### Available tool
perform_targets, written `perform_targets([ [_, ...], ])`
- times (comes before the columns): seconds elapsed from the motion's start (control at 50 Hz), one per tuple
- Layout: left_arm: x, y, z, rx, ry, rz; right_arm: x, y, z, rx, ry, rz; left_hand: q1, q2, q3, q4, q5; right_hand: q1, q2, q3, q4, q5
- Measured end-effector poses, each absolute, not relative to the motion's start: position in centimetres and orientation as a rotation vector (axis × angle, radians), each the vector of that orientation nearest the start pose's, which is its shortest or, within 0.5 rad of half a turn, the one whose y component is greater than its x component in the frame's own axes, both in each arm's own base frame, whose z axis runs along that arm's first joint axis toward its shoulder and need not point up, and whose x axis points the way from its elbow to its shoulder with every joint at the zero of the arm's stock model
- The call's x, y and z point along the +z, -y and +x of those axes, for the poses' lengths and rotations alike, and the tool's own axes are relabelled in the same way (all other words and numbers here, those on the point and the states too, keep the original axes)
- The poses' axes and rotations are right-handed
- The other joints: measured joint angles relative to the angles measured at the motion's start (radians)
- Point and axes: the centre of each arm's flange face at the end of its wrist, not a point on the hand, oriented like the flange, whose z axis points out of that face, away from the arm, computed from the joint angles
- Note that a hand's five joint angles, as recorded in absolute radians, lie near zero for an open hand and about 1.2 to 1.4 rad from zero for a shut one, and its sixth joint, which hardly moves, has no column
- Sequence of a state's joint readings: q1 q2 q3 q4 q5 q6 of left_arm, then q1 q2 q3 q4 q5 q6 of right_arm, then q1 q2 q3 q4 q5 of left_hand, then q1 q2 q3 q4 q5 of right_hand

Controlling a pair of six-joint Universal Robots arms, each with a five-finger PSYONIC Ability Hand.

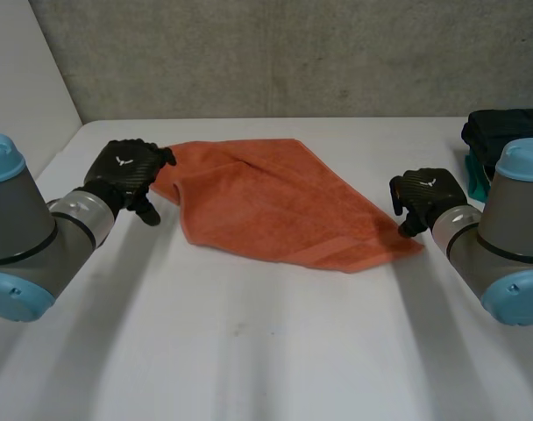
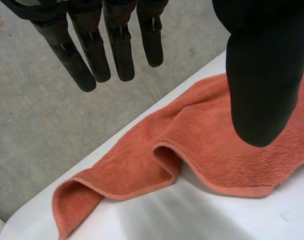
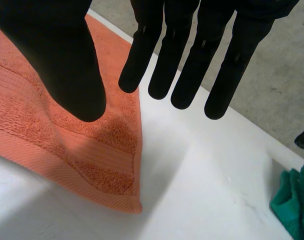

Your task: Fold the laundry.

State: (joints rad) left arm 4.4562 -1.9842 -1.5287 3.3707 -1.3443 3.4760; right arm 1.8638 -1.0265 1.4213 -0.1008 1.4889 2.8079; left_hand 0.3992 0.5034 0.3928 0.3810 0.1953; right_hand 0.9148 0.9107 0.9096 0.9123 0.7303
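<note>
Head view: orange towel [image 1: 266, 202] spread askew across the middle of the white table [image 1: 249, 351], rumpled along its left side. Left hand [image 1: 126, 171] at the towel's left end, right hand [image 1: 424, 195] at its near-right corner. Dark folded cloth [image 1: 508, 132] and teal cloth [image 1: 475, 182] together at the table's right edge.

Left wrist view: fingers [image 2: 119, 50] and thumb [image 2: 262, 75] straight and spread, holding nothing, poised over a buckled stretch of hem.

Right wrist view: fingers [image 3: 187, 65] straight, thumb [image 3: 67, 60] above the striped border just beside the corner, nothing pinched.

Judged the opening step: getting hold of both ends before any fold. Next, probably: lower each hand and pinch hem between thumb and fingers, on the left minding the buckle so as to catch one layer only.
</note>
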Motion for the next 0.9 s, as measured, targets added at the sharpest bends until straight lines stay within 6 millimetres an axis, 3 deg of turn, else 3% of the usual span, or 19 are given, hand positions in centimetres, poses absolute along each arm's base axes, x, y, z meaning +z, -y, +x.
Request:
perform_targets([
  [0.18, 20.3, 31.2, -24.4, -2.086, -2.323, 0.949, 17.4, 30.4, 26.1, -1.751, -2.337, -0.817, -0.101, 0.000, -0.098, -0.090, -0.091, -0.351, -0.346, -0.349, -0.347, -0.364],
  [0.34, 21.7, 30.8, -24.4, -2.111, -2.293, 0.927, 16.6, 27.3, 31.2, -1.637, -2.226, -0.833, -0.178, 0.000, -0.170, -0.175, -0.142, -0.474, -0.468, -0.464, -0.488, -0.507],
  [0.48, 22.0, 30.8, -24.4, -2.123, -2.282, 0.920, 14.5, 27.3, 34.4, -1.608, -2.194, -0.835, -0.178, 0.000, -0.170, -0.175, -0.142, -0.474, -0.468, -0.464, -0.487, -0.503],
  [0.58, 22.0, 31.0, -24.3, -2.126, -2.279, 0.917, 12.7, 28.3, 35.9, -1.625, -2.209, -0.849, -0.178, 0.000, -0.170, -0.175, -0.142, -0.450, -0.454, -0.446, -0.432, -0.418],
  [0.78, 22.1, 31.4, -24.1, -2.131, -2.275, 0.908, 10.8, 30.1, 36.3, -1.674, -2.230, -0.895, -0.178, 0.000, -0.170, -0.175, -0.142, -0.290, -0.295, -0.291, -0.296, -0.283],
  [0.86, 22.1, 31.4, -24.1, -2.131, -2.276, 0.908, 10.4, 30.8, 36.1, -1.697, -2.236, -0.921, -0.178, 0.000, -0.170, -0.175, -0.142, 0.205, 0.229, 0.216, 0.213, 0.210],
  [0.9, 22.1, 31.5, -24.1, -2.130, -2.274, 0.907, 10.6, 31.0, 36.0, -1.711, -2.234, -0.921, -0.178, 0.000, -0.170, -0.175, -0.142, 0.212, 0.273, 0.273, 0.275, 0.258],
])
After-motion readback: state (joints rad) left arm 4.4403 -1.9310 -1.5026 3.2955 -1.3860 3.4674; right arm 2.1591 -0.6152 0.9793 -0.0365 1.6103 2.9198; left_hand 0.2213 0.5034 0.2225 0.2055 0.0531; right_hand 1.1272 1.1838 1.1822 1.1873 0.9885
